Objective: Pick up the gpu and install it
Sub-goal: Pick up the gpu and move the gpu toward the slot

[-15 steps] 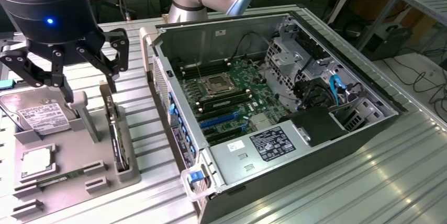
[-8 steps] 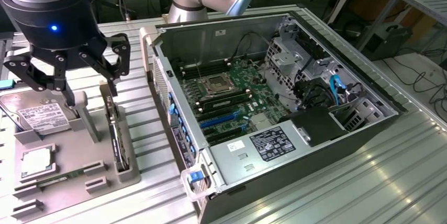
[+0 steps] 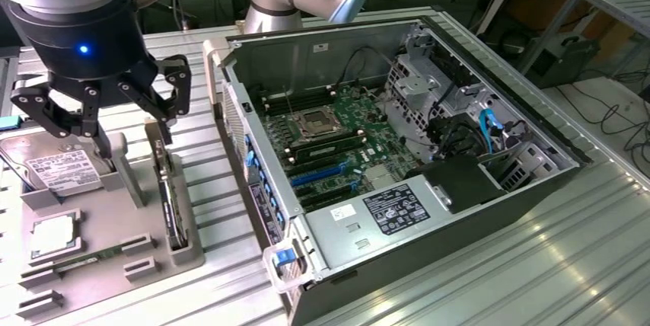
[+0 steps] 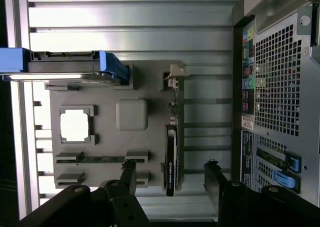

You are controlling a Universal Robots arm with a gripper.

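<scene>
We see gripper (image 3: 132, 143) wide open, holding nothing, hovering just above gpu (image 3: 169, 196), standing on edge in grey tray (image 3: 122, 223) next to PC case (image 3: 304, 52).

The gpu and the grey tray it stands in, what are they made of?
The gpu looks like a dark, matte circuit board with a pale metal strip at one end. The grey tray seems to be matte plastic: dull, even, no shine.

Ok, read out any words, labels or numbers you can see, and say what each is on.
None reads clearly.
Black label inside the computer case: too small.
White label on the hard drive: too small.
Sticker on the gpu: blurred.
</scene>
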